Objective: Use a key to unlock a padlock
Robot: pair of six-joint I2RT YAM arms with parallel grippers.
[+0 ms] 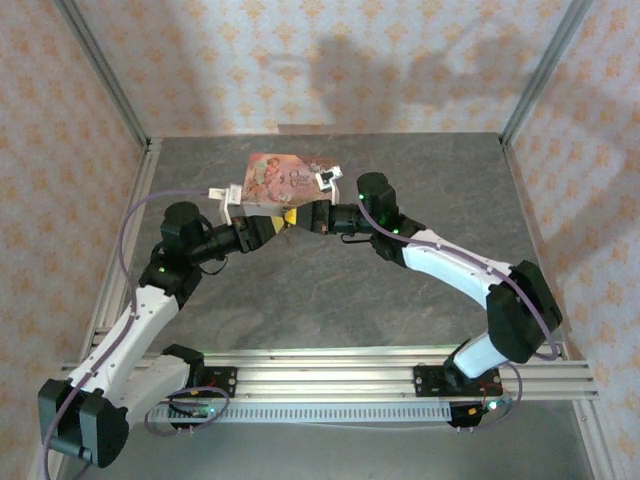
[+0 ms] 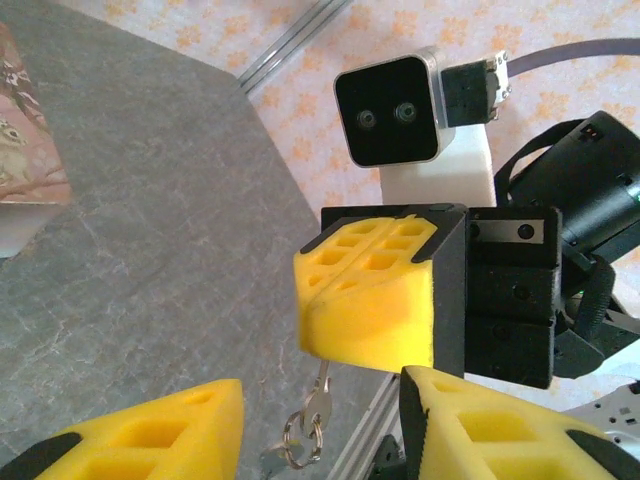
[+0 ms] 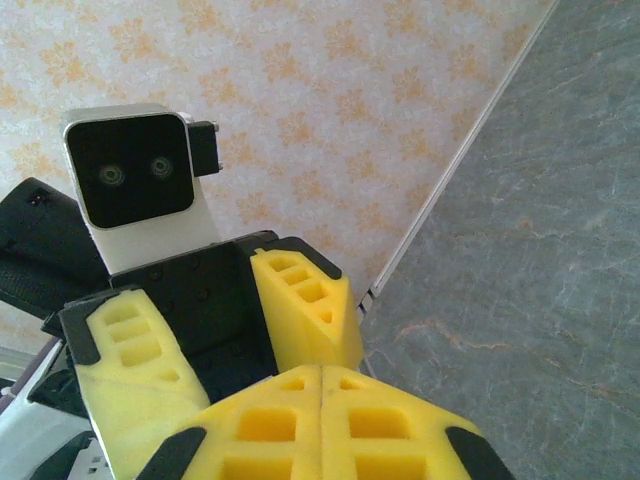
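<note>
Two-arm station at the key step. Your grey table (image 1: 330,300) carries the pink tin box (image 1: 280,180) toward its far side. The left arm (image 1: 150,300) and right arm (image 1: 460,265) reach inward and meet nose to nose just in front of that box, probably so that each wrist camera can watch the other's fingertips. Right gripper (image 3: 320,410): its yellow pads are pressed flat together with no gap. Seen from the left wrist, the key (image 2: 320,385) hangs out from under them, so you can read this as a pinch on the key's upper end, leaving the rest free below. Left gripper (image 2: 320,430): fingers spread apart, one on each side of the hanging key and just beneath the right gripper's pads, a stance that suits receiving or steadying what dangles there. The key ring (image 2: 300,432) swings at the key's lower end, between the spread fingers and touching neither as far as you can see. A small dark scrap at the bottom edge under the ring may be the padlock; too little shows to tell. Judged stage: key in hand, lock not yet addressed.
</note>
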